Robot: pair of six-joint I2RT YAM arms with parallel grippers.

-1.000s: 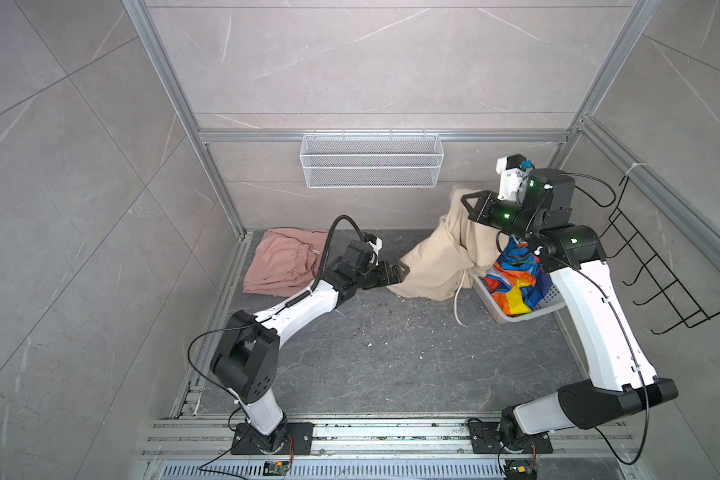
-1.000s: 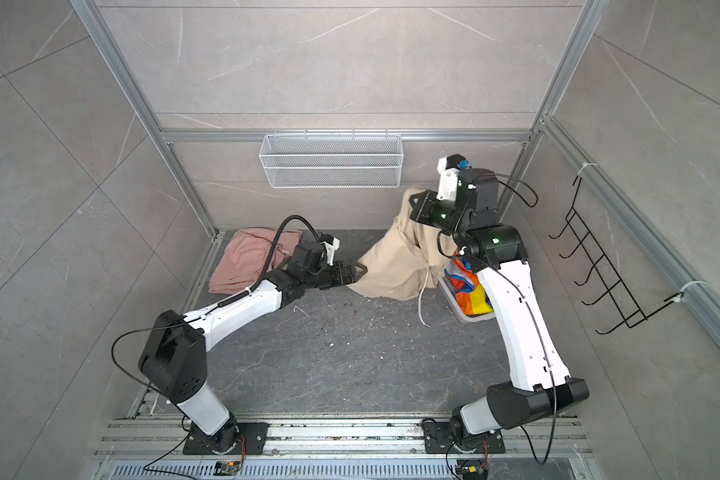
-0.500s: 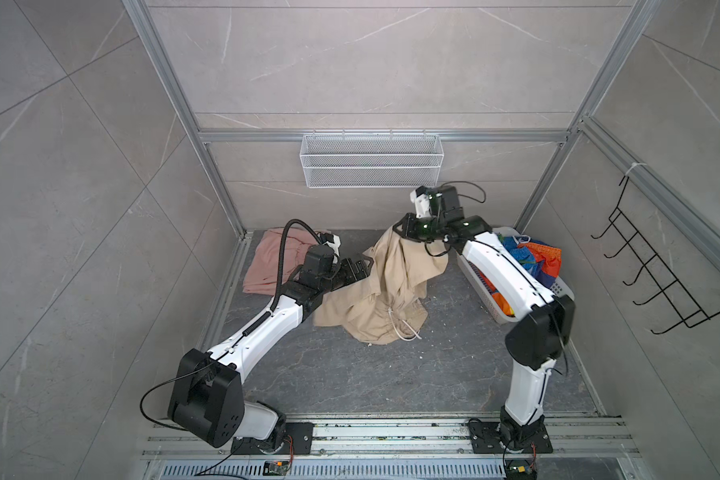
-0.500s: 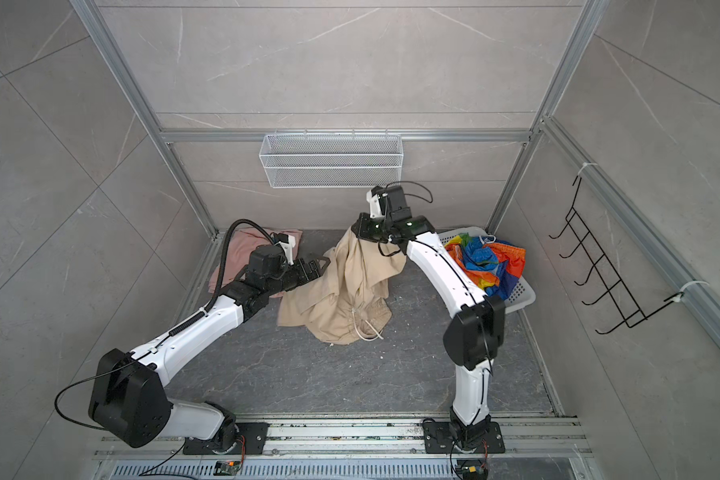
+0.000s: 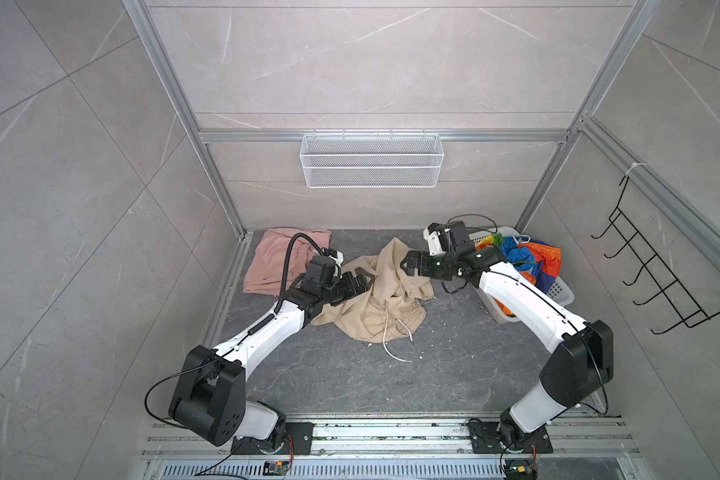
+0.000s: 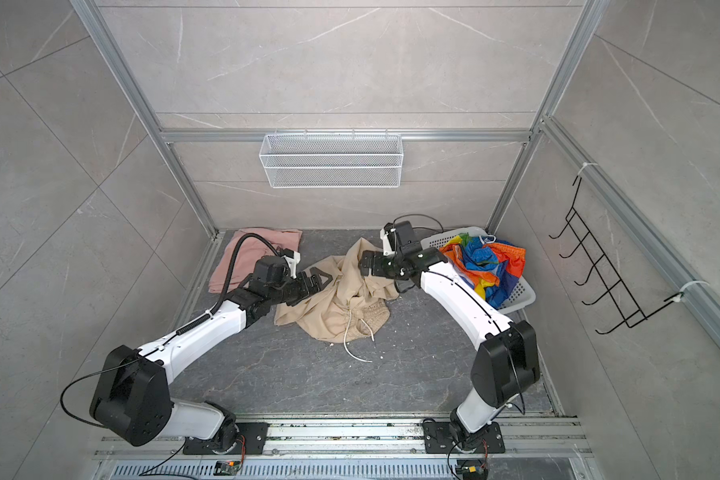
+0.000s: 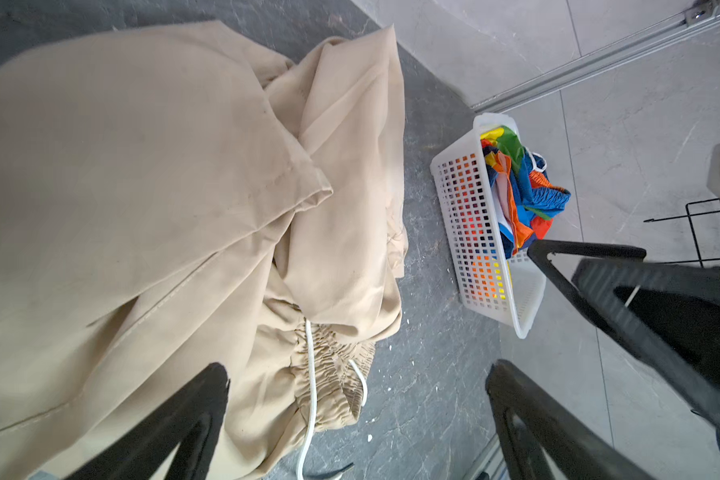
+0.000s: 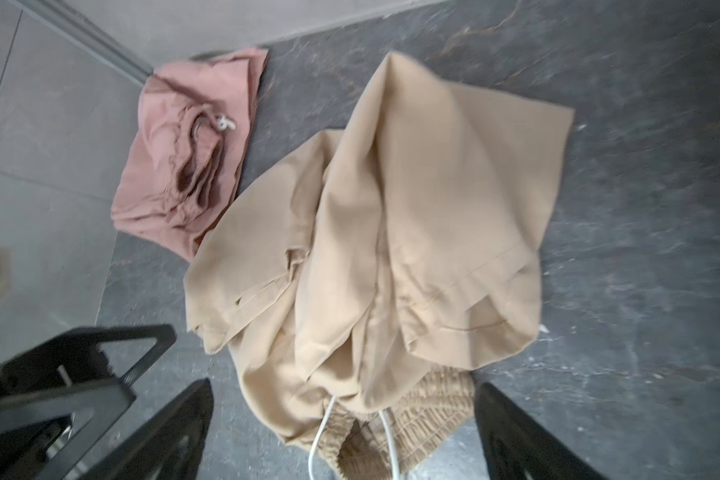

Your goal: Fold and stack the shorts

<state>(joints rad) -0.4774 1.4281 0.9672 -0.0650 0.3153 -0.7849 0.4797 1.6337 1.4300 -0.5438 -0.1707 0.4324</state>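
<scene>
The beige shorts [image 5: 375, 303] [image 6: 337, 303] lie in a crumpled heap mid-floor, gathered waistband and white drawstring [image 5: 389, 345] toward the front. My left gripper [image 5: 360, 280] [image 7: 358, 386] hovers open at the heap's left edge, nothing between its fingers. My right gripper [image 5: 408, 264] [image 8: 346, 409] stands open just above the heap's far right side, free of the cloth. The salmon-pink shorts [image 5: 275, 262] [image 8: 184, 166] lie folded at the back left. The rainbow-striped shorts [image 5: 520, 257] [image 7: 516, 187] are bunched in the white perforated basket [image 5: 560, 293] [image 7: 466, 232] at the right.
A white wire shelf [image 5: 371, 166] hangs on the back wall. A black hook rack [image 5: 661, 282] is on the right wall. Aluminium frame posts stand at the back corners, and a rail [image 5: 391, 432] runs along the front edge.
The right gripper carried the beige shorts from beside the basket to mid-floor, then opened; the shorts dropped into a heap. The left arm swung round beside it, still open.
</scene>
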